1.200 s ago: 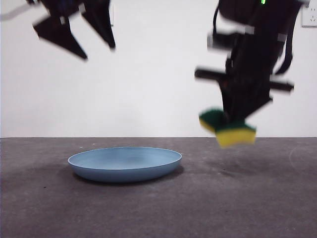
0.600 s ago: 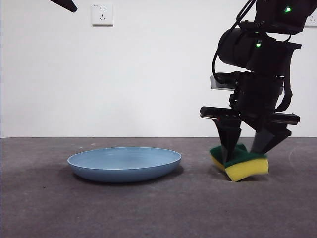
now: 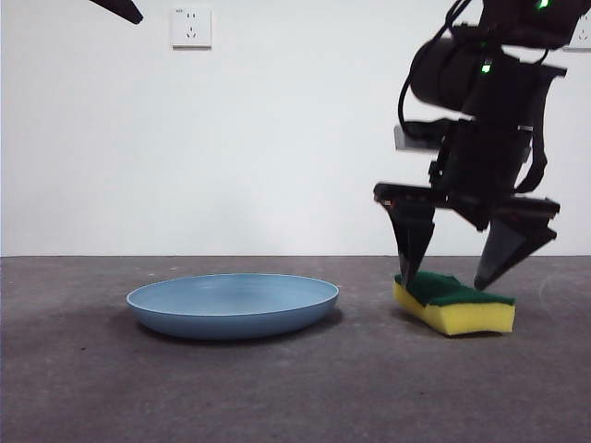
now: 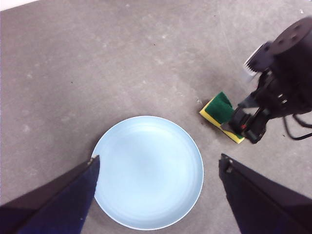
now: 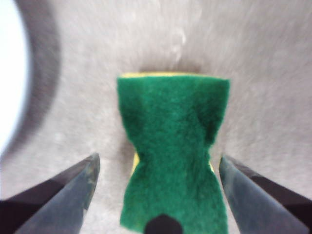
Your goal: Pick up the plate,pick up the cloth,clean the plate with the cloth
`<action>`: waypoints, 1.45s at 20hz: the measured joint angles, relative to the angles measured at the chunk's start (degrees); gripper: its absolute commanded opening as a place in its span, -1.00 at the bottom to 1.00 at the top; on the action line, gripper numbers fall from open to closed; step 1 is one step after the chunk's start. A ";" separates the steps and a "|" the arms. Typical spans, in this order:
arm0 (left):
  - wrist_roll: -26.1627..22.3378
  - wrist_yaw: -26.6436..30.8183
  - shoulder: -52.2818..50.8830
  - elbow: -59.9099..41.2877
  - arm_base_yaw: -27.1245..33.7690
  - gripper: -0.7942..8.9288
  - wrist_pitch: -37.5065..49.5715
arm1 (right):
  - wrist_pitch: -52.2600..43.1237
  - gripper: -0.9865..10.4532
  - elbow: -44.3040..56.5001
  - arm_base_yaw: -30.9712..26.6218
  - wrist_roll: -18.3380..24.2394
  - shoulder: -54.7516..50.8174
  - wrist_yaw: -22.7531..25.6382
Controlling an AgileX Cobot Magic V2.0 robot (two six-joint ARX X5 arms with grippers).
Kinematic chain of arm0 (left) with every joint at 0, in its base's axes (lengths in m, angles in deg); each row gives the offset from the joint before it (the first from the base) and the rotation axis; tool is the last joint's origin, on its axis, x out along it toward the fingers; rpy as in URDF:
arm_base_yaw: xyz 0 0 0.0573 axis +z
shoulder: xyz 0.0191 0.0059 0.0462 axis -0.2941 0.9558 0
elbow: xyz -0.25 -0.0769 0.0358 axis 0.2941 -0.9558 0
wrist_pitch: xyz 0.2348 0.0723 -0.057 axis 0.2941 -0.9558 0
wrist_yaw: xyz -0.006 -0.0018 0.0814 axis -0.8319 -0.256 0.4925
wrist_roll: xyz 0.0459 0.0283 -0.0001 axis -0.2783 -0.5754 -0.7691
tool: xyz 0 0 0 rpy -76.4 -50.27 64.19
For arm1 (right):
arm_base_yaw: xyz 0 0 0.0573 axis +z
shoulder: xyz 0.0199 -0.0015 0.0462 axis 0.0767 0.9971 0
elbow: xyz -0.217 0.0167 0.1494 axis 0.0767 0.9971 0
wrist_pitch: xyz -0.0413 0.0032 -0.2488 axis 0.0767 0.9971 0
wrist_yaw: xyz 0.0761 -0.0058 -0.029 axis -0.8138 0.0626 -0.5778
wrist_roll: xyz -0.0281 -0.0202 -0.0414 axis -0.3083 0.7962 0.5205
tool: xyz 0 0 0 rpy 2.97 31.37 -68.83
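A white wall (image 3: 295,138) with a socket (image 3: 190,27) rose behind the grey table (image 3: 295,388). The plate (image 3: 233,305) lay flat. The right gripper (image 3: 462,268) hung released over the cloth (image 3: 454,304), resting beside the plate; the left gripper (image 4: 158,195) waited open, high above.

plate (image 3: 233,305) on the table (image 3: 295,388), sponge (image 3: 454,303) to its right, right pincer (image 3: 466,272) directly above the sponge

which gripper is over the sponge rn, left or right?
The right gripper: jaws open, straddling the sponge lying flat on the table. The left gripper hangs high above the plate, also open.
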 measured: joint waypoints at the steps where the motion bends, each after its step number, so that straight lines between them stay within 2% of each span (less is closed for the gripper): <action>1: -0.04 0.02 0.00 0.00 0.00 -0.01 0.00 | 0.46 -0.12 0.00 0.00 -0.02 -1.09 0.00; 2: -0.11 0.09 0.00 0.00 0.00 -0.04 0.00 | 1.11 -0.14 0.00 0.00 0.00 -2.56 0.00; 3: -0.17 0.66 0.00 0.02 0.00 -0.19 0.00 | 1.40 -0.29 0.00 0.00 0.00 -4.02 0.00; 5: -0.42 1.53 0.00 0.00 0.00 -0.72 -0.17 | 2.36 -0.73 0.00 0.00 0.00 -7.89 -0.11; 6: -0.96 1.53 0.00 0.00 0.00 -0.86 -0.63 | 3.06 -0.86 0.00 0.00 0.28 -10.19 -0.17; 14: -1.66 1.55 -1.11 0.00 0.00 -0.85 -1.22 | 6.32 -0.85 0.00 0.37 2.99 -27.85 -0.13; 17: -1.64 1.55 -5.53 -2.32 -0.02 -0.85 2.71 | 5.84 -0.85 1.51 2.32 3.56 -33.90 0.59; 21: -1.09 5.86 -15.54 -15.54 -0.02 -0.85 13.05 | 5.05 -0.85 7.61 6.67 4.11 -42.97 8.66; 25: 2.45 6.99 -27.65 -33.88 -0.02 -0.85 26.12 | 0.55 -0.85 17.03 9.46 4.55 -53.24 9.64; 29: 5.03 7.48 -36.24 -48.57 -0.04 -0.85 34.64 | -0.52 -0.85 28.04 10.69 4.98 -63.08 13.42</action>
